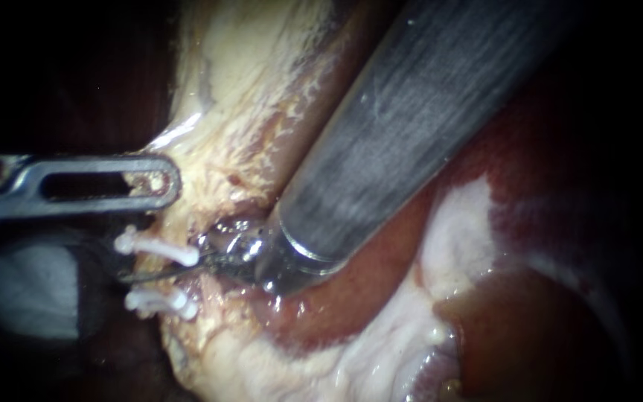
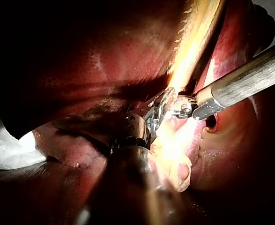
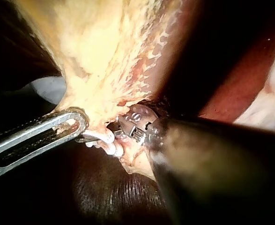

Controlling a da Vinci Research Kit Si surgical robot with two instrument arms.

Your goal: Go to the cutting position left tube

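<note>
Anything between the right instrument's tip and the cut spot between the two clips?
Nothing visible. The right instrument has its tip at the gap between the upper clip and the lower clip. The left instrument sits above both, off that path.

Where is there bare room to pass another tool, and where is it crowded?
Free: the liver at lower right, bordered by the right instrument and a whitish band. Crowded: around the upper clip and lower clip, the right instrument's tip between them, the left instrument gripping pale tissue just above.
</note>
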